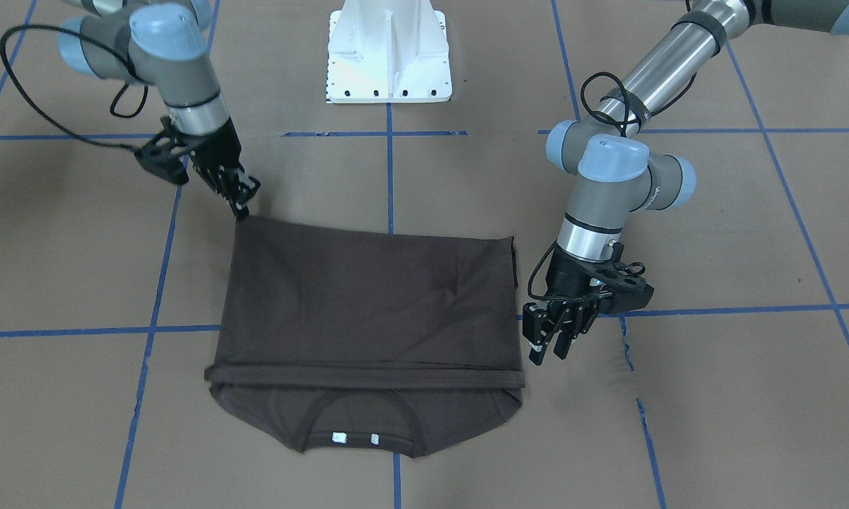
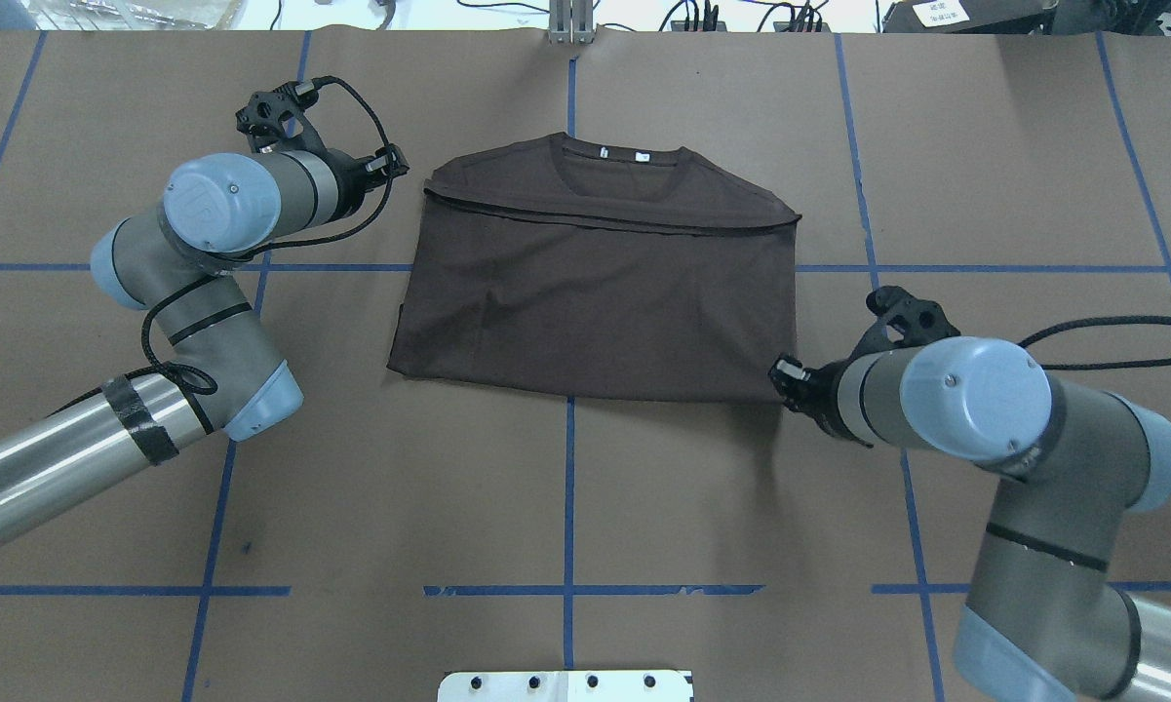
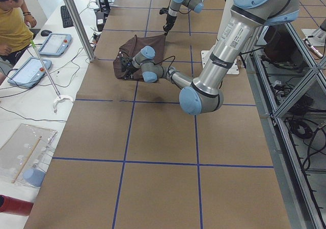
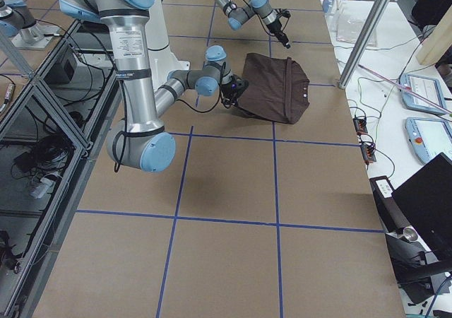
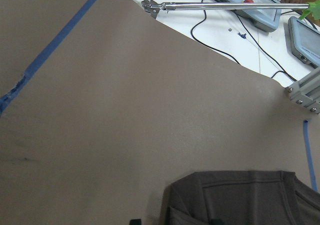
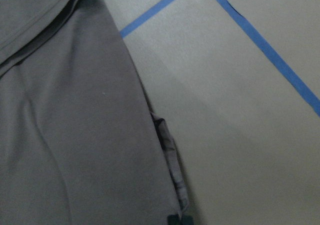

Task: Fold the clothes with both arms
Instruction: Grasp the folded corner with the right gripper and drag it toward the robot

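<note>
The dark grey-brown T-shirt [image 1: 367, 297] lies folded on the brown table, one near corner lifted, lower half laid over the chest, collar and white neck tags [image 1: 339, 437] at the far edge from the robot. It also shows in the overhead view [image 2: 595, 292]. My left gripper [image 1: 550, 348] hovers just off the shirt's side edge near the fold line, open and empty [image 2: 397, 162]. My right gripper [image 1: 244, 200] is at the shirt's near corner [image 2: 786, 374], shut on the layered corner of cloth [image 6: 172, 185]. The chest lettering is hidden.
The white pedestal base [image 1: 389, 56] stands at the robot's side of the table. Blue tape lines [image 2: 569, 487] grid the brown surface. Beyond the far edge are a metal post [image 3: 76, 20], tablets [image 3: 56, 43] and a seated person [image 3: 12, 23].
</note>
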